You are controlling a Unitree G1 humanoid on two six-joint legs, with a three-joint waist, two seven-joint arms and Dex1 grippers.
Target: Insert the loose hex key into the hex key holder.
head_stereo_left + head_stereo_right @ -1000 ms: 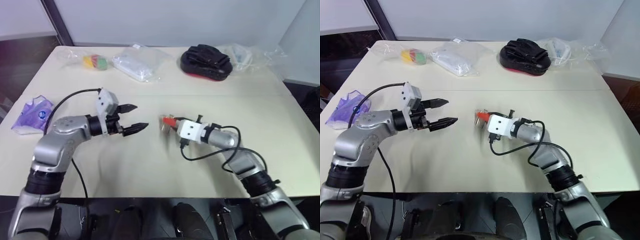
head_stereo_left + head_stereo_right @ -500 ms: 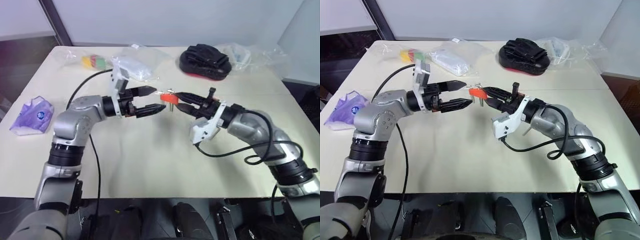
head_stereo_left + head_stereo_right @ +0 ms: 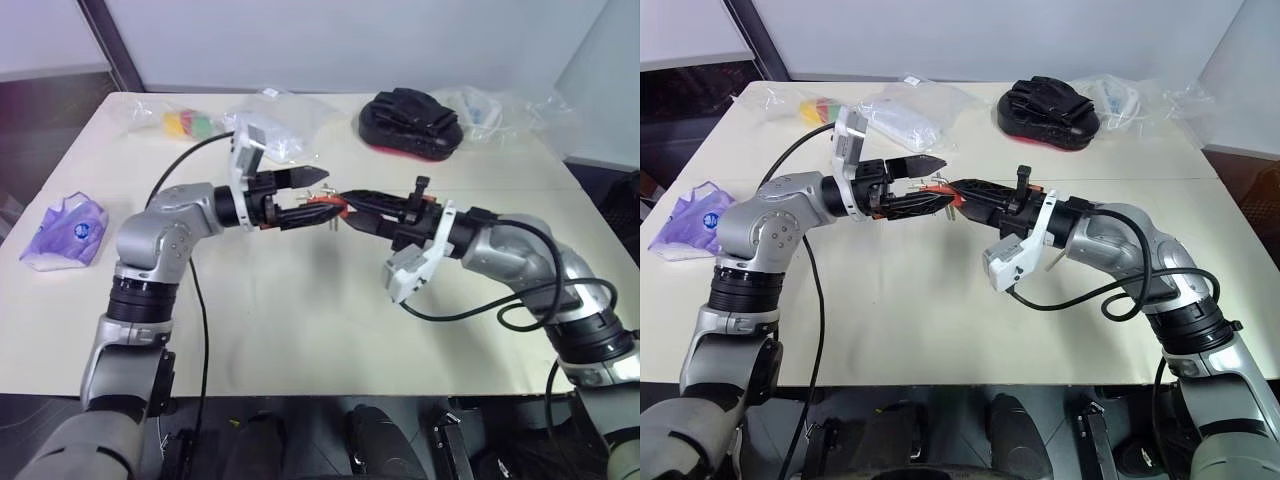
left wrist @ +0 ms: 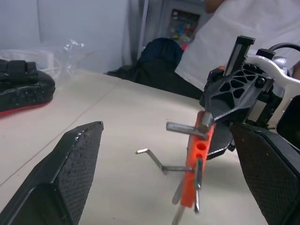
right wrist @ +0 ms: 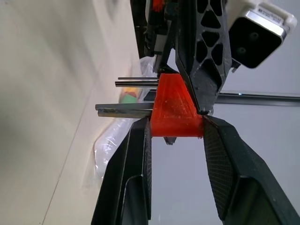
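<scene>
Right gripper (image 3: 342,212) clamps the small red-orange plastic hex key holder (image 5: 176,110) above mid-table; left gripper (image 3: 318,195), jaws wide, flanks it (handover stage, I judge). Thin L-shaped grey hex key (image 4: 154,159) hangs at the holder's nine o'clock; next, pinch it.

Silver arms, black grippers
Left gripper (image 3: 305,198) and right gripper (image 3: 345,208) have ribbed pads (white camera boxes, looping black cables).

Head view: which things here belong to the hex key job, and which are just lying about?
Job: hex key holder, clamped in the right gripper's jaws; left gripper, jaws open, facing it; thin bent key, maybe the loose one.
Lying about: black pad, purple pouch, clear bags.
</scene>
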